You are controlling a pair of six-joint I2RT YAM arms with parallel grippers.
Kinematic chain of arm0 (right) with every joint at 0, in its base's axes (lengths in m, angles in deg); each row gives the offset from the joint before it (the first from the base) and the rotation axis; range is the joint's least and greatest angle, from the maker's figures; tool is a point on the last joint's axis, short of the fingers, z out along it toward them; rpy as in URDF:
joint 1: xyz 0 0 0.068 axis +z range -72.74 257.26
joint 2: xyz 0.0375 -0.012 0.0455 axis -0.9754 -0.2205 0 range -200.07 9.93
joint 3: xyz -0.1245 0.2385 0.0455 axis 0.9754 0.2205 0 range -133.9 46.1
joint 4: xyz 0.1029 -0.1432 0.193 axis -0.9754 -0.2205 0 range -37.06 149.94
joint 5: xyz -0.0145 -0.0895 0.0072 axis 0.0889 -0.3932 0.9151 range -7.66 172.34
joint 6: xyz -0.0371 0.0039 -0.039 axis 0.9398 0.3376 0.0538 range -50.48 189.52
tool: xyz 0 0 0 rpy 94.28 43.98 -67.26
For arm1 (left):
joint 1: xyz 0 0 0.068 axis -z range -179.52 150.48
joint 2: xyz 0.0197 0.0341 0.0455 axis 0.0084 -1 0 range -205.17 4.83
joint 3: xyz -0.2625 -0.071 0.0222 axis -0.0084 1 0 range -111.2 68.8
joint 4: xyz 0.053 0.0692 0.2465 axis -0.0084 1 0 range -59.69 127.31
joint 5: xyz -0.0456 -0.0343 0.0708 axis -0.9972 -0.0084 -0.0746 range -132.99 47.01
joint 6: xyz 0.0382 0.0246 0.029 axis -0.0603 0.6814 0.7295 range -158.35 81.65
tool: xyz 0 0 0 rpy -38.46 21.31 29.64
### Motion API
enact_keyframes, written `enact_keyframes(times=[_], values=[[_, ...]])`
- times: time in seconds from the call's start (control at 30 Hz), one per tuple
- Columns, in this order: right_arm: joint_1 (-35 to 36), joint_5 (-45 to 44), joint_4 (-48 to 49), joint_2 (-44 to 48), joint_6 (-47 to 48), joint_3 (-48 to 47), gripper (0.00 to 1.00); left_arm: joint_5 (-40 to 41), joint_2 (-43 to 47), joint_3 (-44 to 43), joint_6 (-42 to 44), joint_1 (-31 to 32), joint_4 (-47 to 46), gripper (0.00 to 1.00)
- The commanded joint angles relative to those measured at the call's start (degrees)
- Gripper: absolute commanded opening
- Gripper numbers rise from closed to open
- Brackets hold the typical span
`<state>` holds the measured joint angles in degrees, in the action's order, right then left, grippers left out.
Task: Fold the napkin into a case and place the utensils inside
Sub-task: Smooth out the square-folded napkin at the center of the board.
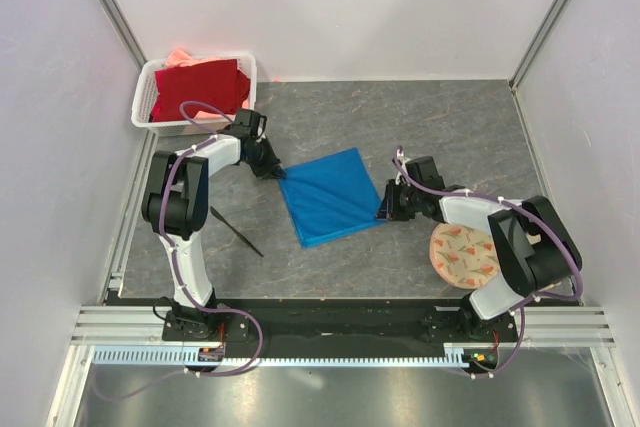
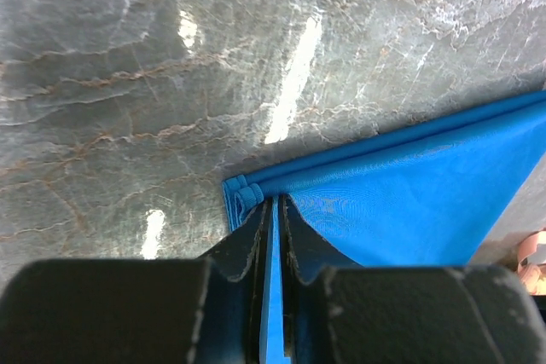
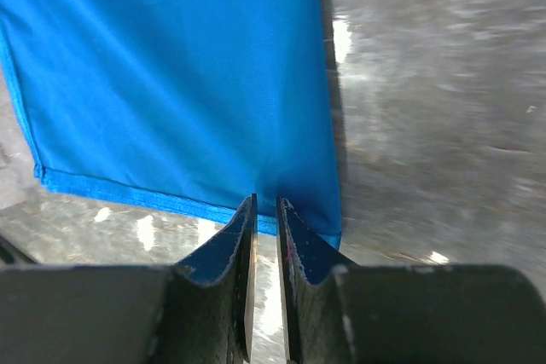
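The blue napkin (image 1: 330, 195) lies on the table as a folded, tilted square. My left gripper (image 1: 275, 172) sits at its left corner. In the left wrist view that gripper (image 2: 275, 202) is shut on the napkin (image 2: 409, 202), with a strip of blue cloth running between the jaws beside the folded corner. My right gripper (image 1: 383, 209) is at the napkin's right corner. In the right wrist view its jaws (image 3: 264, 202) stand narrow, slightly parted over the hemmed edge of the napkin (image 3: 171, 74) at their tips. One thin black utensil (image 1: 237, 232) lies on the table left of the napkin, apart from both grippers.
A white basket (image 1: 145, 97) holding a dark red cloth (image 1: 200, 87) stands at the back left, just behind the left arm. A round peach patterned mat (image 1: 463, 255) lies at the front right, partly under the right arm. Walls enclose the table on three sides.
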<state>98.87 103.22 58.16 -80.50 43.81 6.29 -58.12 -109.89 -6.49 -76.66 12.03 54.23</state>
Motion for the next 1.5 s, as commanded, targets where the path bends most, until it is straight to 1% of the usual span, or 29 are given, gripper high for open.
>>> enact_keyframes(times=[0.0, 0.07, 0.1, 0.17, 0.2, 0.27, 0.3, 0.37, 0.4, 0.47, 0.53, 0.63, 0.67, 0.7, 0.77, 0.87, 1.0, 1.17, 1.23, 1.27, 1.3, 1.4, 1.43, 1.47], values=[[-1.21, -5.5, -6.91, 1.92, 4.27, -1.93, 0.23, 2.74, 1.95, 2.41, 3.24, 0.31, 1.57, 0.13], [-1.21, -4.8, -7.8, 3.07, 4.27, -4.65, 0.24, 1.43, 3.97, 3.3, 2.89, 0.75, 1.57, 0.13], [-1.21, -3.84, -8.06, 3.33, 4.18, -5.62, 0.25, -0.14, 4.58, 3.74, 2.71, 0.75, 1.57, 0.13], [-1.3, -2.96, -8.15, 2.63, 3.48, -9.04, 0.29, -0.86, 6.86, 4.27, 2.36, 1.19, 1.65, 0.14], [-1.13, -2.26, -8.06, 1.24, 3.3, -11.75, 0.34, -1.12, 7.74, 4.62, 2.01, 1.45, 1.74, 0.14], [-1.22, -0.67, -8.06, -0.79, 2.34, -14.75, 0.41, -1.65, 10.11, 4.8, 2.18, 1.63, 1.83, 0.15], [-1.21, -0.41, -7.98, -3.32, 1.81, -17.9, 0.41, -2.0, 10.65, 4.71, 2.27, 1.63, 1.83, 0.15], [-1.3, 1.0, -7.45, -7.71, 0.41, -21.25, 0.43, -2.09, 11.7, 4.54, 2.44, 1.55, 2.09, 0.15], [-1.22, 1.17, -7.19, -9.22, -0.12, -24.49, 0.43, -2.09, 11.53, 4.45, 2.44, 1.54, 2.18, 0.15], [-1.21, 1.96, -5.61, -11.86, -1.35, -27.41, 0.43, -2.09, 10.31, 3.92, 2.44, 1.54, 2.18, 0.15], [-1.3, 2.32, -5.6, -15.99, -2.49, -32.42, 0.42, -2.79, 8.9, 3.31, 2.44, 1.37, 2.18, 0.15], [-1.21, 3.11, -4.99, -20.82, -3.9, -38.14, 0.28, -2.27, 6.09, 2.08, 2.53, 1.19, 2.18, 0.14], [-1.21, 3.2, -4.29, -22.92, -4.25, -39.28, 0.21, -1.92, 5.65, 1.9, 2.62, 1.19, 2.18, 0.14], [-1.21, 3.55, -4.28, -24.08, -4.6, -41.55, 0.19, -1.48, 5.3, 1.9, 2.62, 1.19, 2.01, 0.14], [-1.21, 4.34, -3.41, -27.06, -5.57, -43.24, 0.15, -1.3, 4.85, 2.33, 2.71, 1.19, 1.22, 0.14], [-1.21, 5.04, -2.44, -30.57, -6.54, -45.44, 0.14, -1.56, 5.29, 3.13, 2.8, 1.19, 1.04, 0.14], [-1.21, 5.05, -2.0, -34.01, -6.46, -47.46, 0.13, -1.12, 9.06, 4.09, 3.41, 1.63, 0.42, 0.15], [-1.21, 2.32, -3.66, -36.56, -3.3, -49.22, 0.13, -2.97, 16.52, 6.11, 3.41, 2.51, 0.42, 0.18], [-1.21, 2.23, -4.89, -37.01, -1.8, -50.45, 0.13, -3.75, 17.33, 6.03, 3.15, 2.95, 0.07, 0.21], [-1.21, 2.84, -5.33, -36.75, -1.71, -50.54, 0.14, -4.63, 16.99, 5.42, 2.54, 2.95, -0.45, 0.22], [-1.13, 3.28, -5.34, -36.4, -1.97, -50.54, 0.15, -7.77, 14.55, 4.63, 2.27, 2.95, -1.15, 0.22], [-1.04, 5.22, -5.34, -34.03, -2.93, -49.93, 0.17, -12.19, 8.4, 0.59, 0.95, 3.39, -0.37, 0.21], [-1.04, 5.22, -5.51, -32.98, -2.94, -49.49, 0.18, -11.76, 7.59, -0.03, 0.86, 3.74, -0.37, 0.21], [-0.87, 4.78, -5.95, -30.27, -2.94, -48.18, 0.21, -9.5, 6.97, -0.82, 1.12, 4.61, -0.45, 0.21]])
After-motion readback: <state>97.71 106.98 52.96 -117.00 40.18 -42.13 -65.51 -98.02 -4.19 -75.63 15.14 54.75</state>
